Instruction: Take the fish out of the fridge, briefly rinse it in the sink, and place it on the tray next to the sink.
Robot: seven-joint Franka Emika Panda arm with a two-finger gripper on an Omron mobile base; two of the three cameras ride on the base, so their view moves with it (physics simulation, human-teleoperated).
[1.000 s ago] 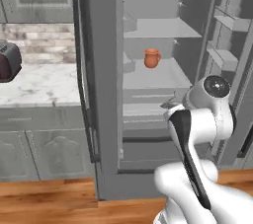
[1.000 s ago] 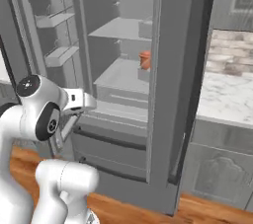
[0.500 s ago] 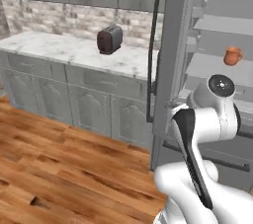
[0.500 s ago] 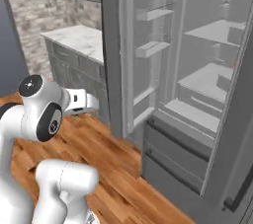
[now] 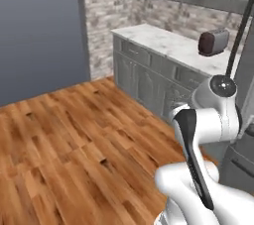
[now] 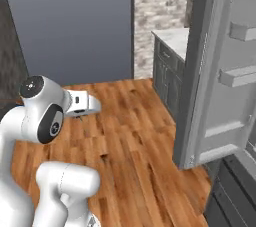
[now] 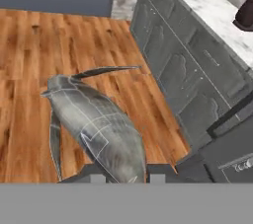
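The fish (image 7: 94, 124), slim and dark grey with thin fins, fills the middle of the hand view, its body running down between my fingertips. My gripper (image 7: 127, 176) is shut on it, held above the wooden floor. In the right base view the gripper (image 6: 94, 105) sticks out to the right of the arm's shoulder, well left of the fridge's open door (image 6: 220, 71) with its pale racks. A strip of the fridge (image 5: 243, 159) shows at the right edge of the left base view. The sink and the tray are out of view.
A marble counter (image 5: 168, 45) on grey cabinets (image 7: 183, 70) carries a dark toaster (image 5: 214, 42). Wide wooden floor (image 5: 74, 135) stretches to a blue-grey wall (image 5: 39, 30). The open fridge door stands close on the right.
Both base views have swung away from the fridge's inside to the floor, counter and wall: the camera moved with the base. The arm keeps its folded pose.
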